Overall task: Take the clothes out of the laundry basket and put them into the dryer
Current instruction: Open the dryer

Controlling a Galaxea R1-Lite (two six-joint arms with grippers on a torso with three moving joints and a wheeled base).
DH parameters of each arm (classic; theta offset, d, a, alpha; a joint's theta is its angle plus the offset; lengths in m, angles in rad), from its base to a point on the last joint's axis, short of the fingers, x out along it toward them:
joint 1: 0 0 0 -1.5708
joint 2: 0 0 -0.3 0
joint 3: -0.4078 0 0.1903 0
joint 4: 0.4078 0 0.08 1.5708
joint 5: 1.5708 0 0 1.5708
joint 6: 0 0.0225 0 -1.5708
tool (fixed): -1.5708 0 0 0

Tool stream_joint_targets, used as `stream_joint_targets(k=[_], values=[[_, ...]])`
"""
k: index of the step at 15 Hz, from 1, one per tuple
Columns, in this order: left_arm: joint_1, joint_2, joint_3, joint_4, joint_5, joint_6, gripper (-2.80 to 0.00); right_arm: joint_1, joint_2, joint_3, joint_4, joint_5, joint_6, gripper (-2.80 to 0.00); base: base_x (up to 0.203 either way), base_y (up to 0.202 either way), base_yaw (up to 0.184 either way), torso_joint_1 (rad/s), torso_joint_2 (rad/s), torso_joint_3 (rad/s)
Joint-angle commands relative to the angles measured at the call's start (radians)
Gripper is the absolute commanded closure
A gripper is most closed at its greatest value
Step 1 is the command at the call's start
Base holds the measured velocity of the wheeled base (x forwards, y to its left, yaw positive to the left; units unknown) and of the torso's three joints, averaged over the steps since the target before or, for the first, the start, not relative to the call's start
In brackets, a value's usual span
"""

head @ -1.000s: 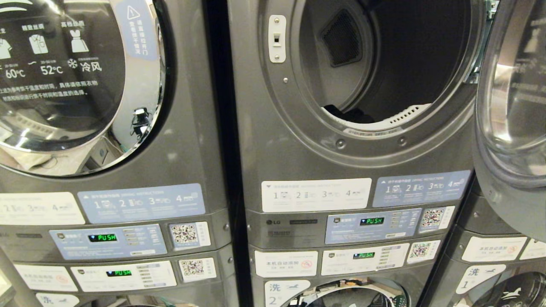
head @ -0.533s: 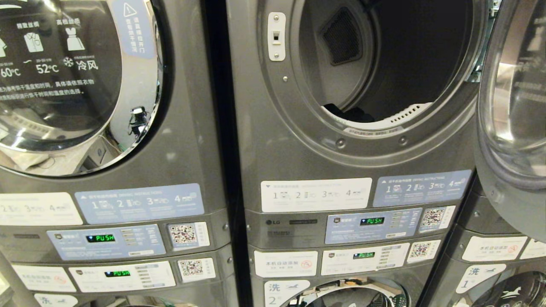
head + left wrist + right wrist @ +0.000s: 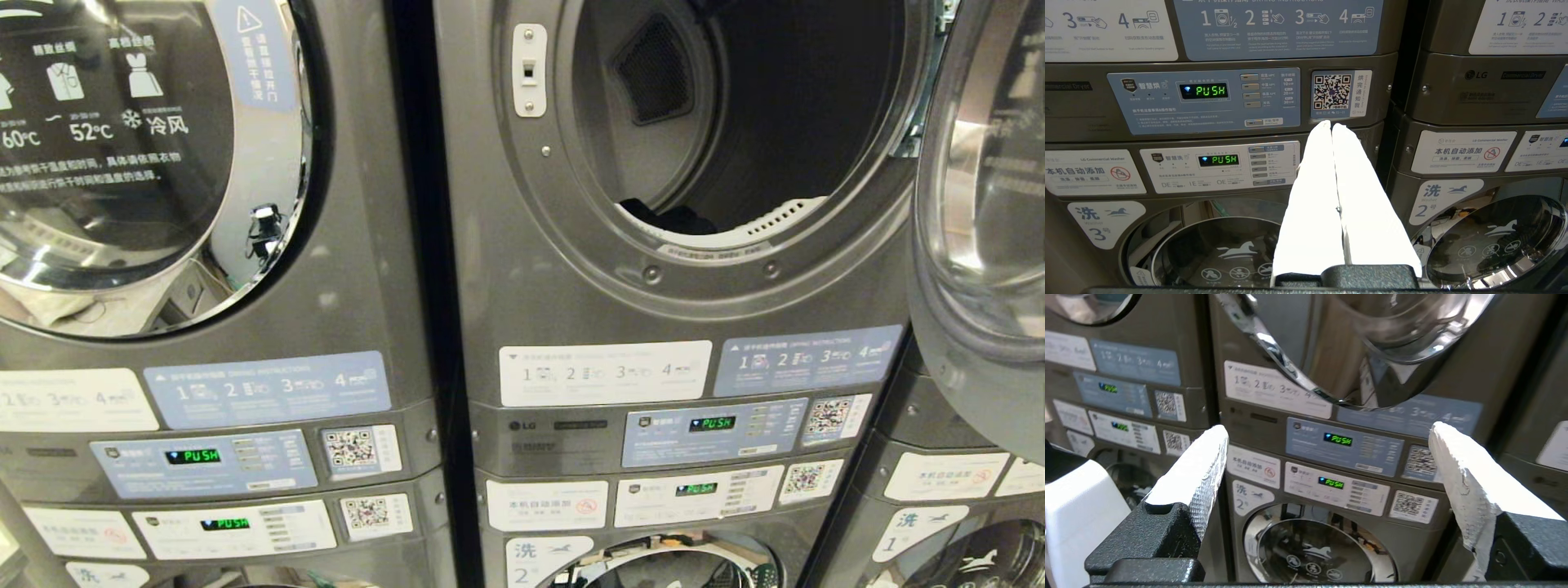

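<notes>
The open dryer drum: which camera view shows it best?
The head view: it looks straight into the open dryer drum, with a dark garment at the lip. The right wrist view catches only the swung-open door; the left wrist view shows just control panels, not the drum.

The dryer (image 3: 694,269) loses the top of its round opening to the head view's upper edge, and its drum fades into darkness. Only a dark scrap of clothes (image 3: 665,216) shows behind the opening's lower rim, the rest hidden. The open door (image 3: 980,204) is cut off at the right edge. The small print on the instruction labels (image 3: 604,373) is too fine to read.
</notes>
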Motion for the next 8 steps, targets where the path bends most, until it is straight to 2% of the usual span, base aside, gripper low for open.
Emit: stream_joint_targets(k=[1, 4, 6, 7, 8], values=[[0.000, 0.000, 0.000, 0.000, 0.000, 0.000, 0.00, 0.001, 0.032, 0.102, -0.058, 0.009, 0.004, -2.80, 0.000, 0.000, 0.000, 0.000, 0.00, 0.000], [0.000, 0.000, 0.000, 0.000, 0.000, 0.000, 0.00, -0.005, 0.022, 0.269, -0.091, 0.005, 0.029, -2.80, 0.000, 0.000, 0.000, 0.000, 0.00, 0.000], [0.000, 0.000, 0.000, 0.000, 0.000, 0.000, 0.00, -0.009, -0.044, 0.404, -0.094, -0.026, 0.032, -2.80, 0.000, 0.000, 0.000, 0.000, 0.00, 0.000], [0.000, 0.000, 0.000, 0.000, 0.000, 0.000, 0.00, -0.009, -0.085, 0.463, -0.094, -0.038, 0.034, 0.00, 0.000, 0.000, 0.000, 0.000, 0.00, 0.000], [0.000, 0.000, 0.000, 0.000, 0.000, 0.000, 0.00, -0.010, -0.127, 0.515, -0.095, -0.045, 0.038, 0.00, 0.000, 0.000, 0.000, 0.000, 0.00, 0.000]])
